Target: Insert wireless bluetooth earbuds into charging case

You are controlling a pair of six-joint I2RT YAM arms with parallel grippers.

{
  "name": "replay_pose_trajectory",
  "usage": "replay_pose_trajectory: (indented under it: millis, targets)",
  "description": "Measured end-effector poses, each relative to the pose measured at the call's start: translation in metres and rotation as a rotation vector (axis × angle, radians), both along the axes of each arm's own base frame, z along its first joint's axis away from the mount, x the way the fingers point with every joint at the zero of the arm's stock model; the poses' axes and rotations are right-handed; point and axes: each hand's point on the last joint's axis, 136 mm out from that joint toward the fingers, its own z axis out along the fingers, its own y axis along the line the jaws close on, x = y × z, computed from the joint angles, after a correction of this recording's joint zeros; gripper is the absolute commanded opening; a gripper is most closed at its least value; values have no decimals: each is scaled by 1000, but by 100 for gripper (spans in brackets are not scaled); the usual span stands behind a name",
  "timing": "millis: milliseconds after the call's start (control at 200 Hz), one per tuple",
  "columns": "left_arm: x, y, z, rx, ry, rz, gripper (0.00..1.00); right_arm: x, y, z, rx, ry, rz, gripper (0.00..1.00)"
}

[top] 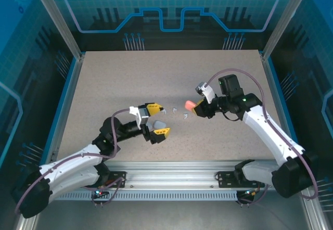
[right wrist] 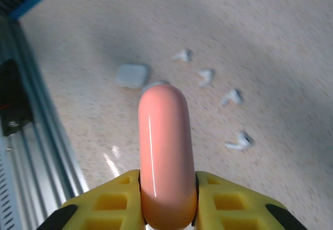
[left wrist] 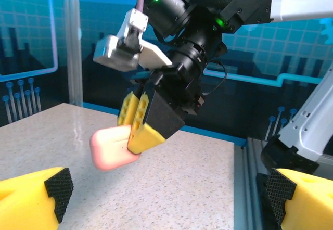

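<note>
The left gripper (top: 157, 119), seen from above, gapes wide by a white case (top: 160, 124); the right gripper (top: 196, 109) pinches a pink case (top: 190, 105). Left wrist: blocky yellow fingers (left wrist: 151, 120) clamp that rounded case. Right wrist: four stemmed white earbuds (right wrist: 230, 97) lie on the speckled desk (right wrist: 270, 32) beyond the glossy pink case.

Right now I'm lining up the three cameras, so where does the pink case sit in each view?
Top external: pink case right of centre, at the right arm's tip.
Left wrist: pink case left of centre, low.
Right wrist: pink case bottom centre, pointing up the frame.
Shared landmark: right gripper clamped on it.
</note>
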Motion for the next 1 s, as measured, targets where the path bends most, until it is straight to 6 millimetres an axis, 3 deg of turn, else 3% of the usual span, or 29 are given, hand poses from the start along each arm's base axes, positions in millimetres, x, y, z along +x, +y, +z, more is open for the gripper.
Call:
replay_pose_trajectory:
  millis: [235,440,855,1000]
  targets:
    - [8,18,0,21,10,122,99,30,-32,-69,-159,201,-146,25]
    - [14,27,-6,38,40,184,99,53,-42,-109,-203,371,-183,25]
    - [13,34,-9,53,57,213,99,66,-43,-146,-207,510,-179,31]
    - [13,34,-14,67,70,214,99,66,-44,-155,-221,535,-172,37]
